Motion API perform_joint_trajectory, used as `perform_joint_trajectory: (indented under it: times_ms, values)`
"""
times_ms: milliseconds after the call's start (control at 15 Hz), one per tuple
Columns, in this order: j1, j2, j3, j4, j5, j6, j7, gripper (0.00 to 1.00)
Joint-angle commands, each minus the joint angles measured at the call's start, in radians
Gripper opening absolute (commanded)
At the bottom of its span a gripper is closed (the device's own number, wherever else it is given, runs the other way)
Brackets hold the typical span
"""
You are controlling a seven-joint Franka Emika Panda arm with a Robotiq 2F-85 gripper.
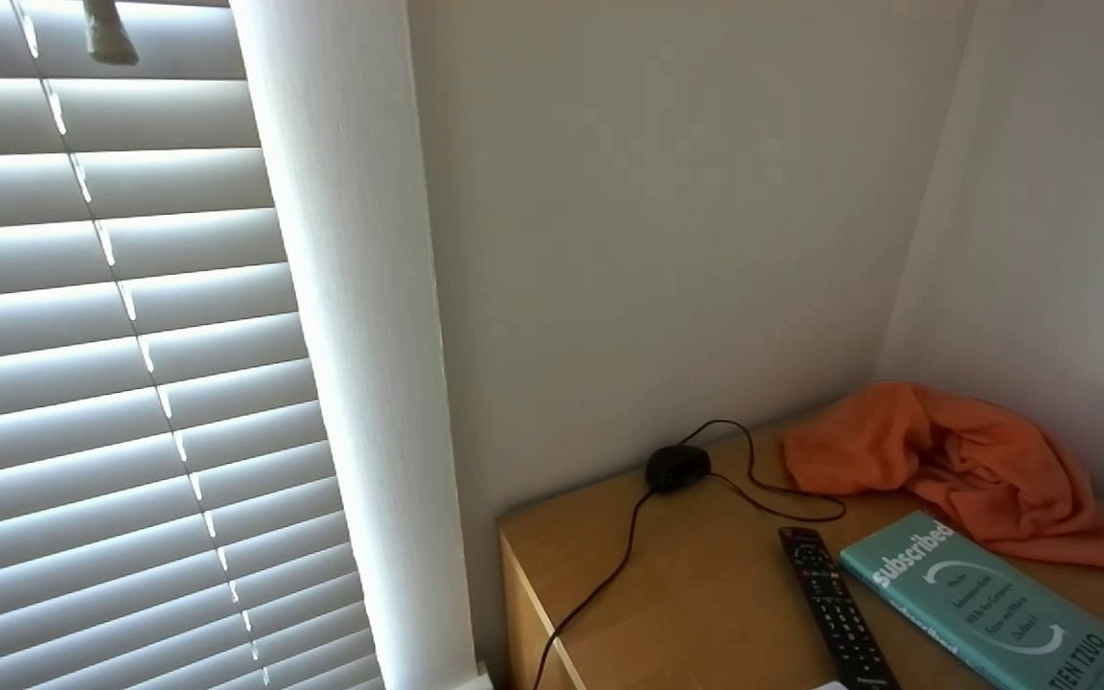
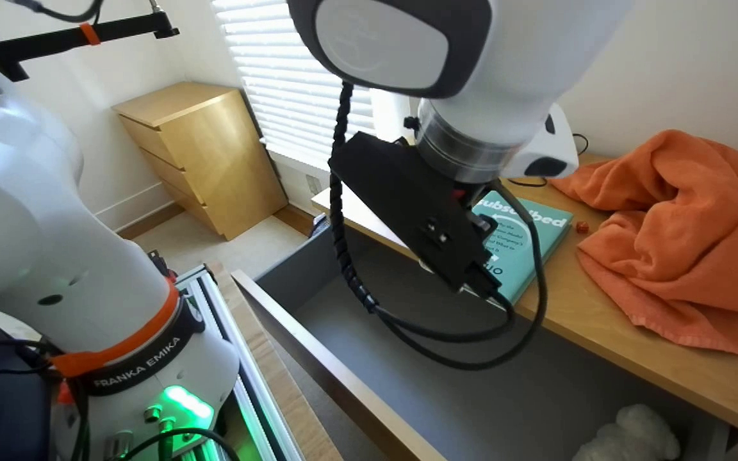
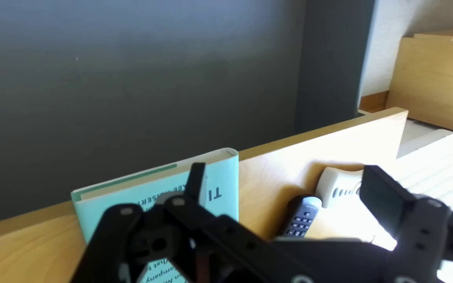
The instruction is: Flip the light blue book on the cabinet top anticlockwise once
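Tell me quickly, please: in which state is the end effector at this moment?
End effector: open, holding nothing.

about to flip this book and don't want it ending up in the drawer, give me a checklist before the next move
1. Light blue book flat, front cover up: ok.
2. Tool open: ok, its fingers are spread apart.
3. Tool clear of the book: cannot tell, one finger overlaps it in the wrist view.
4. Room around the book: not ok, the black remote and orange cloth lie close by.
5. Book set back from the edge of the cabinet top: not ok, it lies right along it.
6. Drawer shut: not ok, it stands open.
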Motion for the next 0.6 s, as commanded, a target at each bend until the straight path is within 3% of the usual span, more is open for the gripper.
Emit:
perform_joint_trajectory:
  times_ms: [0,533]
  values:
    - [-0.075,0.224,0.014,0.131,0.14,-0.137,-0.112,1.0]
    - [-0.285,0.524,0.171,0.34,0.27,-0.257,-0.119,1.0]
